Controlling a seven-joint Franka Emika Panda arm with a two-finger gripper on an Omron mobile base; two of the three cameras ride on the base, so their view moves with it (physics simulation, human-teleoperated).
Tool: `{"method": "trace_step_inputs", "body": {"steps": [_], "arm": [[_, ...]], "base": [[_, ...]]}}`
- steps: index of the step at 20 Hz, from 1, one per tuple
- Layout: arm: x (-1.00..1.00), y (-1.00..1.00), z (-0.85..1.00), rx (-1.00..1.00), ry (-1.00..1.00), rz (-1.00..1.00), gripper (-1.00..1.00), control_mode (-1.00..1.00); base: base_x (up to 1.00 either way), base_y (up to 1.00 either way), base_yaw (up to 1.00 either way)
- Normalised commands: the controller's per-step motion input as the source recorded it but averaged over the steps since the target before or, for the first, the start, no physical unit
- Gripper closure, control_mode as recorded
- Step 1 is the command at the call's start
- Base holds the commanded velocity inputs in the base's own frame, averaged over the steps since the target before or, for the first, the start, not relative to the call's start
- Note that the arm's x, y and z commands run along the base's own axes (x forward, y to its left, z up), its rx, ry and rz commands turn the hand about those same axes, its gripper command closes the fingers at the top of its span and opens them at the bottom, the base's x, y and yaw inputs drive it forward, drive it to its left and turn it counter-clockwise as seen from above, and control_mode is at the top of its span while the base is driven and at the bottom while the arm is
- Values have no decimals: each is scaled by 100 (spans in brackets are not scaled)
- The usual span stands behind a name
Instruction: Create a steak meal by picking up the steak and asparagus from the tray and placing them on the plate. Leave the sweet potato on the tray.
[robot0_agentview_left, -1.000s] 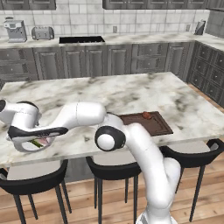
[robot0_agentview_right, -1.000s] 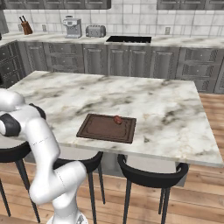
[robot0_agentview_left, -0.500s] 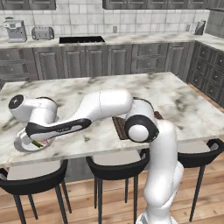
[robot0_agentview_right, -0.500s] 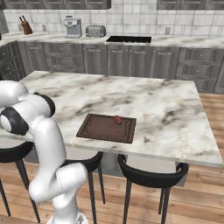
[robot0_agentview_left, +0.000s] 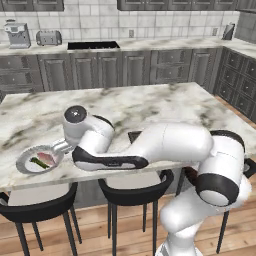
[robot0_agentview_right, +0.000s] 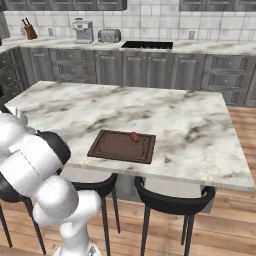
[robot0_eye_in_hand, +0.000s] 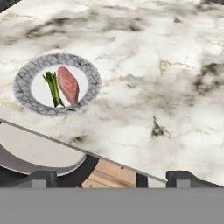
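Observation:
The plate (robot0_eye_in_hand: 22, 77), white with a grey-blue rim, sits near the counter's front edge, upper left in the hand view. On it lie the pink-red steak (robot0_eye_in_hand: 68, 84) and, right beside it, the thin green asparagus (robot0_eye_in_hand: 53, 89). My gripper (robot0_eye_in_hand: 113, 178) is open with nothing between its fingertips (robot0_eye_in_hand: 41, 177), and it is drawn back from the plate, out past the counter edge. The left base view shows the plate (robot0_agentview_left: 24, 167) with the steak (robot0_agentview_left: 46, 158) and the asparagus (robot0_agentview_left: 37, 163). The dark brown tray (robot0_agentview_right: 116, 148) holds the sweet potato (robot0_agentview_right: 134, 136) near its far edge.
Black stools (robot0_agentview_right: 172, 194) stand under the marble island's front edge. My arm (robot0_agentview_left: 165, 145) stretches low across the front of the island and covers most of the tray in the left base view. A back counter carries a toaster (robot0_agentview_right: 109, 35) and a coffee machine (robot0_agentview_right: 82, 31).
The arm has swung right and pulled the hand back off the plate. The steak and asparagus stay on the plate; the tray and sweet potato have not moved.

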Motion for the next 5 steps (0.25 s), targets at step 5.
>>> {"method": "trace_step_inputs", "body": {"steps": [5], "arm": [[-35, -100, 50, 29, -11, -1, -100, -100]], "base": [[0, 0, 0]]}}
